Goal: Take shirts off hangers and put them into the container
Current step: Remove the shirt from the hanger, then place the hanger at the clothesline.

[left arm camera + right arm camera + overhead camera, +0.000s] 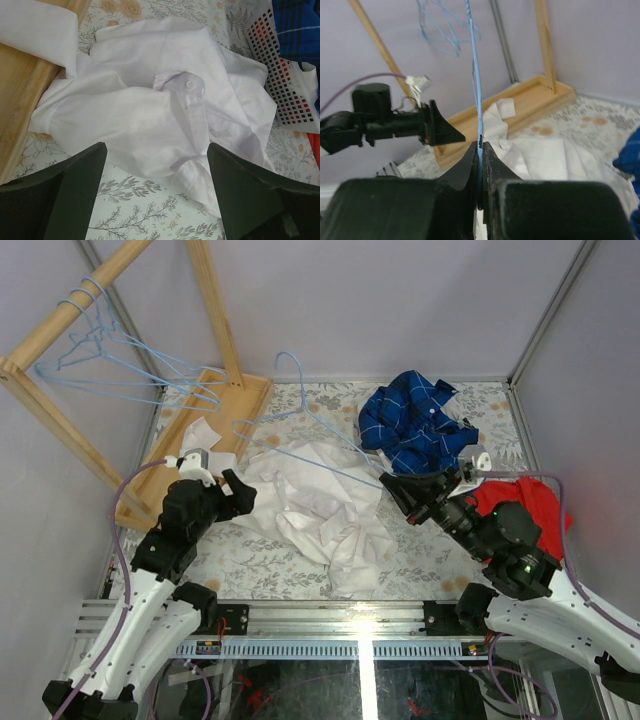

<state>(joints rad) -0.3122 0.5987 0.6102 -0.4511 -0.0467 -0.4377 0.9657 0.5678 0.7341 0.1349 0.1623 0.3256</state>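
right wrist view, right tool pinching hanger, left tool spread wide

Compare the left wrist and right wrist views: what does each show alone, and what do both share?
Left wrist only: the white basket. Right wrist only: the right claw shut on a light-blue hanger, with spare hangers behind. Both: the crumpled white shirt, the wooden rack base and part of the blue checked shirt.
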